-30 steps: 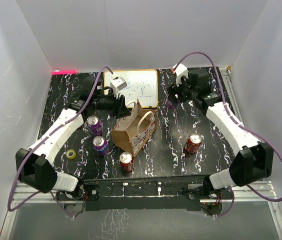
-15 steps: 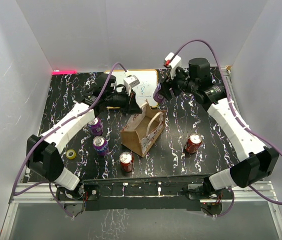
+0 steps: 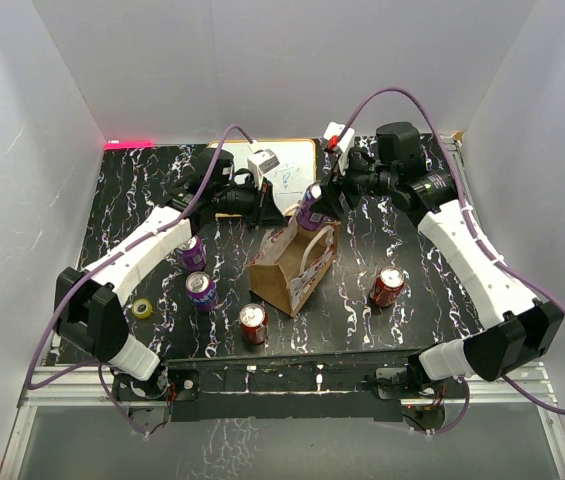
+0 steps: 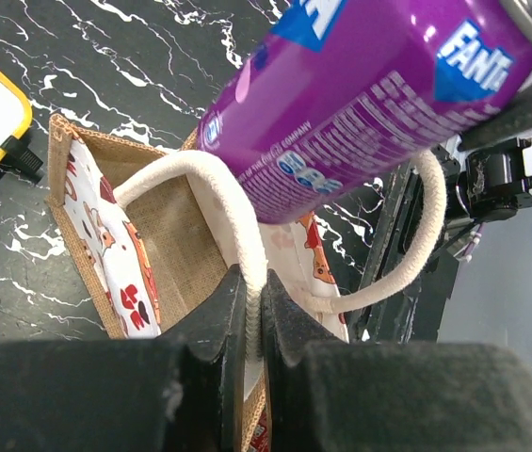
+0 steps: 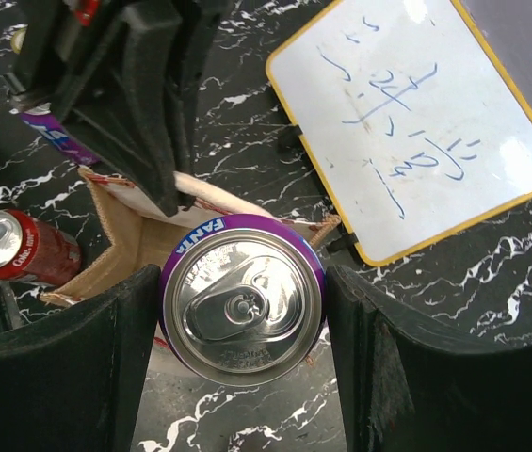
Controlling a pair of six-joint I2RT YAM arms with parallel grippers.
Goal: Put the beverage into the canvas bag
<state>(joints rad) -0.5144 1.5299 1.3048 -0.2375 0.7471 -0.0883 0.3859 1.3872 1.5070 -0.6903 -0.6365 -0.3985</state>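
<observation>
At the bag's (image 3: 284,272) far left rim, the left gripper (image 4: 249,282) pinches a cream handle (image 4: 200,174), fingers pressed together on it, probably to steady the bag and pull its mouth open. Just above that mouth hangs the purple can (image 4: 369,104), tilted, clamped between the right gripper's (image 5: 244,358) spread fingers. It looks lined up to go down into the bag but is not yet inside.

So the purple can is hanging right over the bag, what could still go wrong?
The purple can hangs above the canvas bag's narrow mouth, so on release from the right gripper it could catch a cream handle or the rim. The left gripper pinches just that one handle, so the bag might tip or slide, perhaps into the red can close beside it.
</observation>
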